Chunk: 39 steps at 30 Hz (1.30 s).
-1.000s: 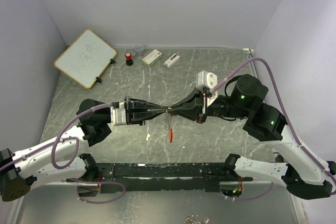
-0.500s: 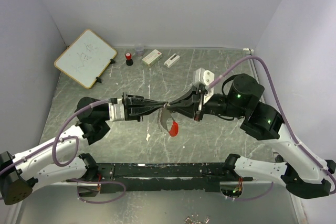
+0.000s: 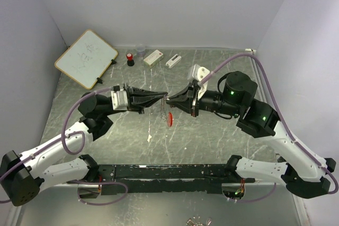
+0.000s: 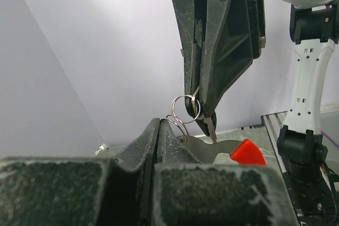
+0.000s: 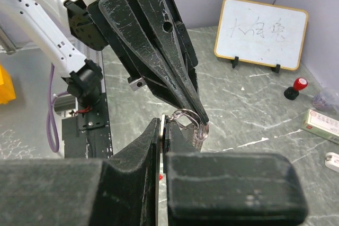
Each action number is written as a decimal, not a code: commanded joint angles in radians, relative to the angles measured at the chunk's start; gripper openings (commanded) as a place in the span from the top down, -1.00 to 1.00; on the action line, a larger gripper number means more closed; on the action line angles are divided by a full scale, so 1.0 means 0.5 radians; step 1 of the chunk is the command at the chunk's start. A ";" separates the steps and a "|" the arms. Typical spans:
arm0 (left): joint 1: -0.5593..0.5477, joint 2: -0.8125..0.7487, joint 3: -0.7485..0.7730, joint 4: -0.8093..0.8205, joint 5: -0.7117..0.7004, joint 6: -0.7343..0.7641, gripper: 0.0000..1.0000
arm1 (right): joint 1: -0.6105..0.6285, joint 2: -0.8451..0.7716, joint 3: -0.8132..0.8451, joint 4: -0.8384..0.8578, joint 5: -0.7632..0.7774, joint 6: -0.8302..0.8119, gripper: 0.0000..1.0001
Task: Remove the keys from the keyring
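The keyring [image 3: 169,114] is held in the air, pinched from both sides: the left gripper [image 3: 163,97] is closed on its wire rings and the right gripper on a key that hangs on them. It is judged light, springy and slippery; the rings, not the hanging red clip [image 4: 246,152], should be gripped.

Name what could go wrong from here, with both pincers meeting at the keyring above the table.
1. The left pincer pinches the thin rings of the keyring with its very tips only, and the right pincer holds a key; a pull may let it slip and drop to the table.
2. The tips almost meet, so a small misalignment may knock them together.
3. The red clip hangs free below and may swing, twisting the rings.
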 commanded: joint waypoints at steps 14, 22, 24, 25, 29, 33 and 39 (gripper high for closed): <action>0.070 0.095 0.192 -0.182 -0.226 0.090 0.86 | 0.022 0.190 0.076 -0.134 -0.150 -0.030 1.00; 0.077 -0.015 0.220 -0.298 -0.292 0.175 0.86 | 0.023 0.107 -0.057 -0.062 -0.003 0.007 1.00; 0.078 -0.034 0.216 -0.301 -0.316 0.174 0.87 | 0.022 0.093 -0.092 -0.046 0.049 0.030 1.00; 0.077 -0.038 0.218 -0.299 -0.315 0.169 0.87 | 0.022 0.093 -0.105 -0.042 0.078 0.037 1.00; 0.076 -0.057 0.198 -0.226 -0.326 0.121 0.86 | 0.022 0.112 -0.158 -0.046 0.204 0.063 1.00; 0.075 -0.050 0.201 -0.180 -0.295 0.084 0.87 | 0.022 0.138 -0.192 -0.046 0.296 0.067 1.00; 0.076 -0.054 0.169 -0.106 -0.304 0.041 0.86 | 0.023 0.166 -0.224 -0.034 0.416 0.063 1.00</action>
